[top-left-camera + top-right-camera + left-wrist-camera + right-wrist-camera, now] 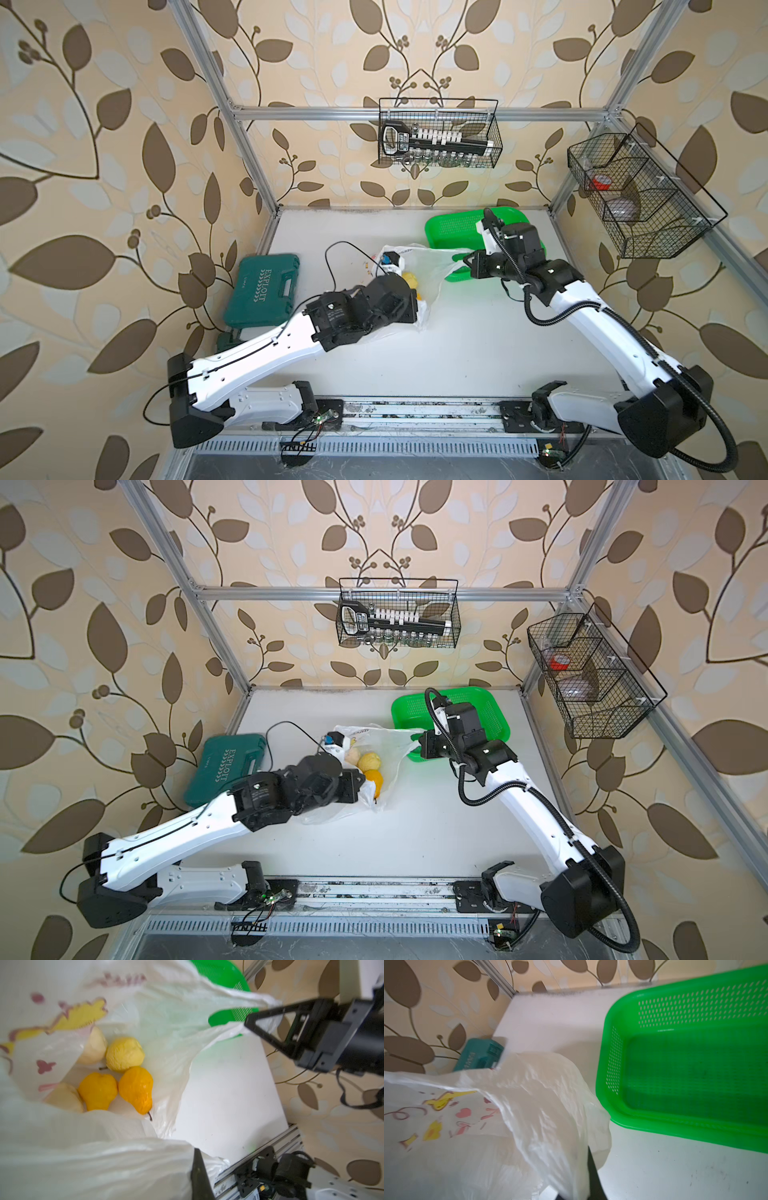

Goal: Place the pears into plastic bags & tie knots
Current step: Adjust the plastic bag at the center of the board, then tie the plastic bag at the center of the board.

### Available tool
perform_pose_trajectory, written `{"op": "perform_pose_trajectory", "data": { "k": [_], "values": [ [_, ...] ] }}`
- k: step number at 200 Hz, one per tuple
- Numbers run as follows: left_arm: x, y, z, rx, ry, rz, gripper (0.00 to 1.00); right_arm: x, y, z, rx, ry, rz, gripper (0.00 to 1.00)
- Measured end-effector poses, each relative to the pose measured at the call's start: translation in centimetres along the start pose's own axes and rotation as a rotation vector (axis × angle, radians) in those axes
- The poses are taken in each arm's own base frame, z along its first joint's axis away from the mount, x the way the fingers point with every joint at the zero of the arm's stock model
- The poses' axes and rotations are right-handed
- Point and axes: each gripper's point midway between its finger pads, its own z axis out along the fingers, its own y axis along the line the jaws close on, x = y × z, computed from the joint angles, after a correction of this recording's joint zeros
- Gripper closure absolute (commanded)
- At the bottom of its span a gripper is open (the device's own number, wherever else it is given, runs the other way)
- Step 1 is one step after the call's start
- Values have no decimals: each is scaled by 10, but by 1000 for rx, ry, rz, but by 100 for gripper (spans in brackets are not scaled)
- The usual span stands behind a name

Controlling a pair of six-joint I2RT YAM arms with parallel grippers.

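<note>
**A:** What is the left gripper [197,1164] doing?

**B:** Its jaws are pressing together on the near rim of the plastic bag [166,1022], pinching the film. Only one dark finger is showing in its wrist view.

**A:** And the right gripper [248,1021]?

**B:** It is pinching too, clamped on the bag's far handle. The bag's mouth is stretching wide between the two arms.

**A:** Where are the pears [135,1086] sitting?

**B:** They are lying together in the bottom of the bag, two orange ones touching paler ones.

**A:** What is crowding the edges?

**B:** The green basket [494,712] is sitting just behind the right gripper, near the back wall. The teal case [220,766] is lying beside the left arm at the table's side edge. White table [415,837] is showing between the bag and the base rail [374,889].
</note>
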Motion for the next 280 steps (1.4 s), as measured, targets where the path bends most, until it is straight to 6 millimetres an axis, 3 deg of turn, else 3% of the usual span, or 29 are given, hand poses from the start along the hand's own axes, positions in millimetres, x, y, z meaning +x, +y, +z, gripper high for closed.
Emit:
{"op": "perform_pose_trajectory", "data": {
  "k": [21,37,56,80,100,116,143,160,180,202,216,228,260,280],
  "values": [
    [-81,9,-44,27,-194,-50,100,-46,27,-52,-43,-120,-14,100],
    [-122,14,-75,32,-299,-53,100,-71,45,-88,-73,-189,-21,100],
    [-144,8,-93,57,-338,-19,100,-85,62,-119,-105,-228,-25,100],
    [-158,12,-96,46,-339,15,100,-86,79,-138,-144,-226,-26,100],
    [-161,25,-89,23,-317,20,100,-79,85,-137,-156,-197,-26,100],
    [-153,37,-78,13,-283,14,100,-64,80,-122,-150,-160,-11,100],
    [-104,69,-44,-7,-168,10,100,-11,50,-76,-70,-24,26,100],
    [-77,86,-28,-32,-94,5,100,7,36,-54,-18,40,40,100],
    [-76,82,-28,-13,-85,33,100,-1,36,-50,-7,35,38,100],
    [-94,63,-43,43,-141,74,100,-33,49,-65,-33,-51,21,100],
    [-105,49,-55,86,-180,101,100,-47,56,-75,-49,-100,14,54],
    [-110,40,-63,117,-204,119,100,-53,56,-79,-45,-123,2,35],
    [-109,33,-63,161,-198,129,100,-57,49,-83,-4,-148,-10,29],
    [-103,32,-59,179,-178,126,100,-62,54,-98,-18,-185,-15,27]
  ]
}}
